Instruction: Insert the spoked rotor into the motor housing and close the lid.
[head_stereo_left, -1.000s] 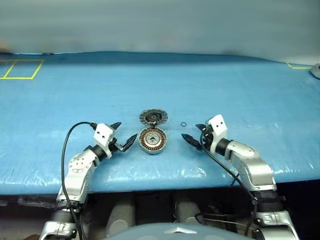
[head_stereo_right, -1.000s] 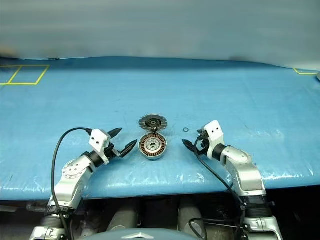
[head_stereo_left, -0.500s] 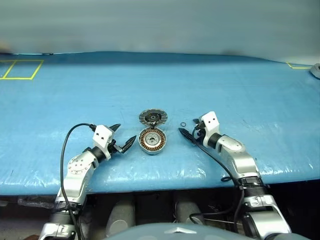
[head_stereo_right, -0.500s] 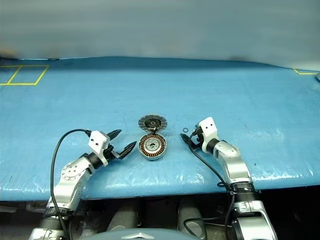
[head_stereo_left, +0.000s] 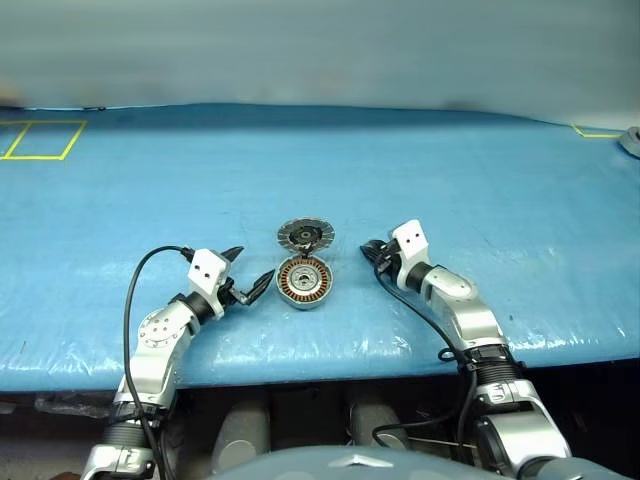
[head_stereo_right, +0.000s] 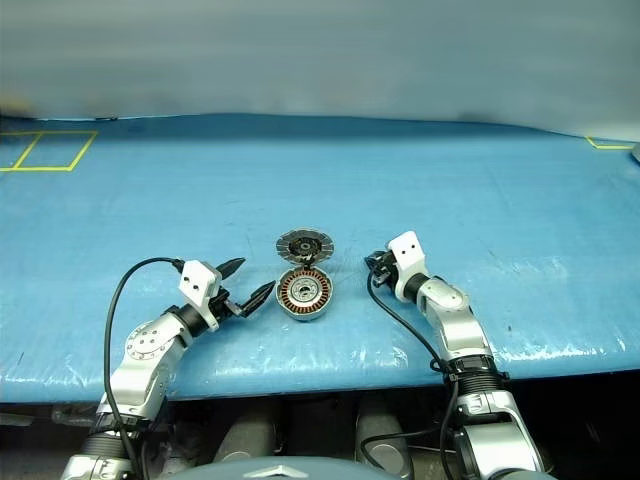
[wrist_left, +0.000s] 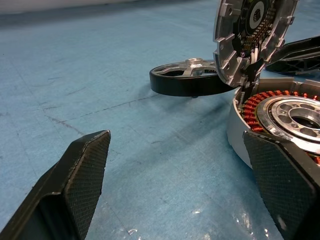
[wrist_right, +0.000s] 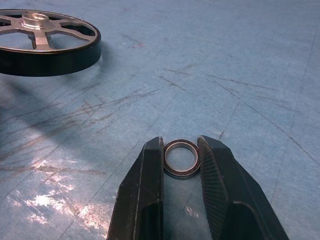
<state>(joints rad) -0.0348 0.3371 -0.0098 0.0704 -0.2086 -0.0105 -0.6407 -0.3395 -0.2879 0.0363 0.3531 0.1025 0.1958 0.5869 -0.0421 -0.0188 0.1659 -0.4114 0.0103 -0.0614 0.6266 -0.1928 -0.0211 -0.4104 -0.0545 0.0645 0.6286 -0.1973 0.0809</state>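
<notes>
Blue tarp-like table cover fills the scene, scuffed and glossy near the front edge, with yellow tape marks at the far left corner and another at the far right. Grey blurred wall behind.

Your motor housing sits on the blue surface at centre front, between the two arms, copper windings visible inside the silver cup. Its lid is swung open, joined at the housing's far edge; in the left wrist view it stands nearly upright on that edge, dark segments facing the camera.

Your spoked rotor lies flat on the table beyond the housing in the left wrist view, dark rim, silver spokes and hub, apart from the housing. It also shows in the right wrist view, well away from the right fingers. Not inserted yet.

Your left gripper is wide open, nothing between its fingers, sitting just left of the housing; in its wrist view one finger is over bare table and the other overlaps the housing's near rim, contact I cannot tell.

Your right gripper is just right of the housing and lid, low on the table. Its two fingers are drawn in on the small thin metal ring, one on each side, touching or nearly touching it. Ring is tilted up between them.
</notes>
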